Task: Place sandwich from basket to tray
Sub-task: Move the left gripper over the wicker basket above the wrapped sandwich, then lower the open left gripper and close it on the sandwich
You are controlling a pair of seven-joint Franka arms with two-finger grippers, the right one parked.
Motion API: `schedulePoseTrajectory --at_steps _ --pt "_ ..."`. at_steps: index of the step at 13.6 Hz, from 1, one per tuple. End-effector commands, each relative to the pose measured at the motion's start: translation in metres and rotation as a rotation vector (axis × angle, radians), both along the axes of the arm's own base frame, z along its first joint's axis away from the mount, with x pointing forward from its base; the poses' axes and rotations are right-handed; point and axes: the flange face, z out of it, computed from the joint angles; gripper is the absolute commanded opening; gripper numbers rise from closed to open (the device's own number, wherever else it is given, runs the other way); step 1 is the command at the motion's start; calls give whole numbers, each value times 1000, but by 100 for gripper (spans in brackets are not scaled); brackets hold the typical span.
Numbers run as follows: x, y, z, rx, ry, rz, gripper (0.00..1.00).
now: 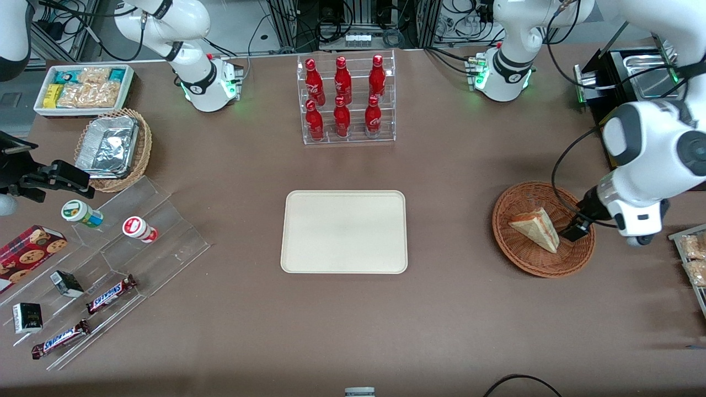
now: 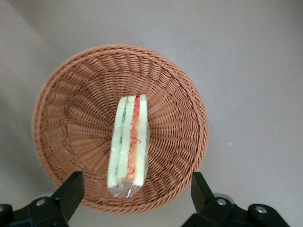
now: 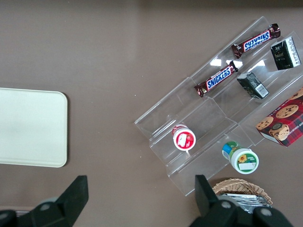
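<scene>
Gripper (image 1: pixel 573 230) of left arm hangs over the basket (image 1: pixel 513 251), at the rim toward the working arm's end of table. Fingers (image 2: pixel 70 191) spread wide apart, nothing between them, not touching anything.

Sandwich (image 1: pixel 536 228) lies in the basket, roughly mid-bowl, just beside gripper and below it. Wrist view: sandwich (image 2: pixel 129 146) sits cut edge up, pale bread w/ green and orange-red layers showing, wrapped in clear film; it lines up between the two spread fingers but lower, no contact. Basket (image 2: pixel 61 109) is reddish-brown wicker, round, shallow, resting on brown table (image 1: pixel 441 320).

Tray (image 1: pixel 344 231) well apart from gripper, toward parked arm's end, mid-table. Cream-beige, flat, nothing on it.

Other items, all far from gripper:
- clear rack of red bottles (image 1: pixel 345 99), farther from front cam than tray
- tan wicker basket w/ foil containers (image 1: pixel 110 146), parked arm's end
- white bin of snack packets (image 1: pixel 83 88), same end
- clear stepped stand (image 1: pixel 110 264) w/ Snickers bars (image 1: pixel 110 294), two small cups (image 1: pixel 140 229), cookie box (image 1: pixel 27 253)
</scene>
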Motion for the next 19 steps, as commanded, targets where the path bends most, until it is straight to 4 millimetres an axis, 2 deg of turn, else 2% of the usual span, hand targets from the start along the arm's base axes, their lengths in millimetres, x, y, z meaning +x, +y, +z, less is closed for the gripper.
schedulePoseTrajectory --at_steps 1,3,5,7,10,12,16,17,18,19 --pt "5 -10 -28 -2 -1 62 100" --pt "4 -11 -43 0 19 60 100" --pt "-6 -11 -61 6 43 58 100" --pt "-17 -10 -71 3 45 63 100" --pt "-20 -11 -78 -4 44 99 100" --pt "-32 -9 -92 -3 35 108 100" --pt "-33 -12 -98 -2 33 133 100" --pt "-33 -13 -98 -2 33 130 99" --pt "-33 -15 -98 -3 33 127 90" --pt "-33 -25 -100 -1 36 112 77"
